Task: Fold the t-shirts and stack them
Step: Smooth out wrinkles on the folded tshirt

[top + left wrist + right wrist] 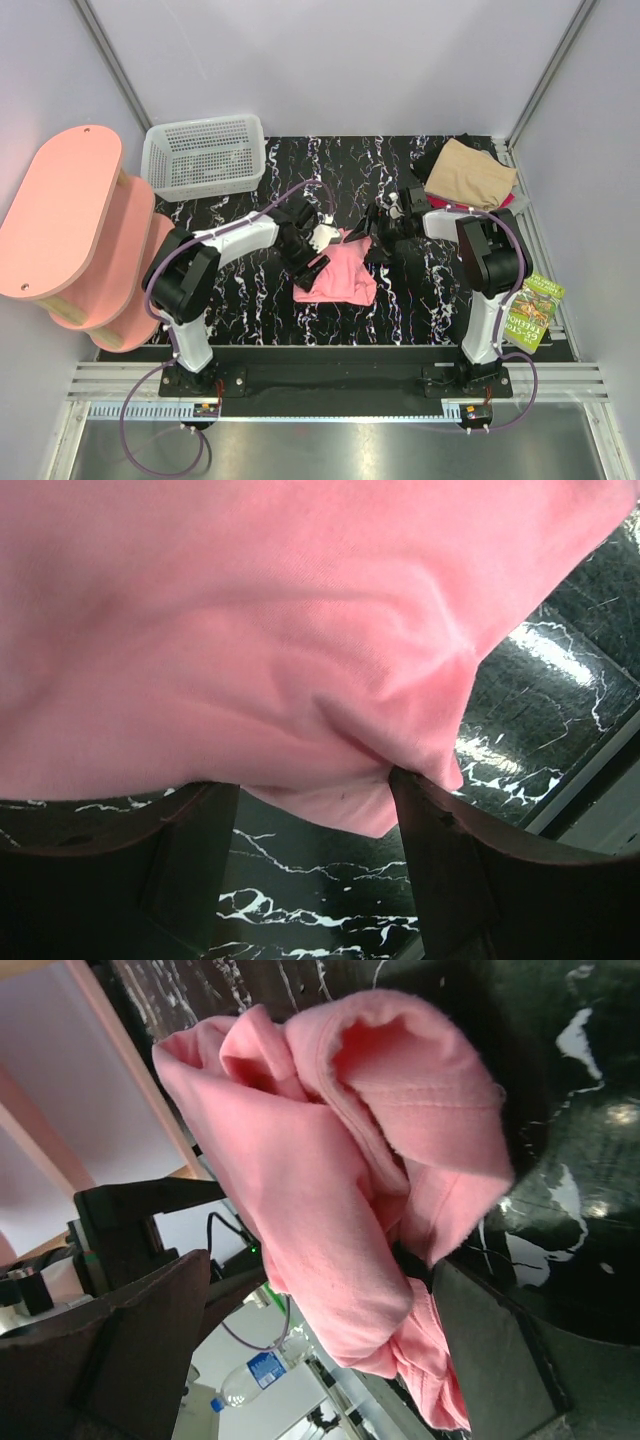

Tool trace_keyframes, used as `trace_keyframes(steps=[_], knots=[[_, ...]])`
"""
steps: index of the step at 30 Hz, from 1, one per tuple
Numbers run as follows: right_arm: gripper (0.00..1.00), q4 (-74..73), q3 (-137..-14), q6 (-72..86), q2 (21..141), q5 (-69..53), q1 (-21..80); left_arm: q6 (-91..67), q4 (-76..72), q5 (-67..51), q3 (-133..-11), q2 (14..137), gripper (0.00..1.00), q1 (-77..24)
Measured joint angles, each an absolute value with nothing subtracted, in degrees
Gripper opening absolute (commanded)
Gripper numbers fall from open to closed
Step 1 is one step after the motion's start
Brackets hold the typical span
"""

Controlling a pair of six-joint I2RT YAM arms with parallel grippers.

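left end effector (310, 800) partly open, fingertips astride the left edge of the pink t-shirt (340, 280); no firm pinch visible. right end effector (320, 1265) fully open around bunched cloth at the shirt's far right corner. shirt crumpled in the middle of the desk (250, 190), slightly wider left to right. bare desk all round it; basket (205, 155) and tan-topped folded stack (468, 172) at the far corners, well apart.

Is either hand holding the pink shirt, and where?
Neither grips it. The left hand is open at the pink shirt's edge; the right hand is open around a bunched fold.
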State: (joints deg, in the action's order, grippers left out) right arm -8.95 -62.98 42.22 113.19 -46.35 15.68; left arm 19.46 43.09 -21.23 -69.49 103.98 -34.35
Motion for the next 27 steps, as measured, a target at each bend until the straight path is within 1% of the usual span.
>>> trace_keyframes(steps=[5, 8, 13, 21, 27], knots=[[1.00, -2.63, -59.64, 44.12, 113.14, -49.39, 15.81, 19.46, 41.78, -20.84, -68.01, 103.55, 0.67, -34.89], [1.00, -1.21, -58.46, 43.72, 112.42, -49.56, 15.99, 19.64, 41.36, -20.16, -66.54, 102.39, 0.67, -34.83], [1.00, -5.72, -59.29, 40.12, 110.45, -45.52, 16.84, 20.16, 40.82, -18.28, -64.05, 99.48, 0.67, -34.87], [1.00, -14.70, -63.05, 34.11, 108.36, -35.00, 17.04, 21.41, 40.88, -14.94, -62.19, 95.44, 0.67, -34.87], [1.00, -15.68, -64.18, 33.43, 109.54, -35.62, 16.80, 21.08, 43.40, -14.61, -65.95, 92.51, 0.68, -34.89]])
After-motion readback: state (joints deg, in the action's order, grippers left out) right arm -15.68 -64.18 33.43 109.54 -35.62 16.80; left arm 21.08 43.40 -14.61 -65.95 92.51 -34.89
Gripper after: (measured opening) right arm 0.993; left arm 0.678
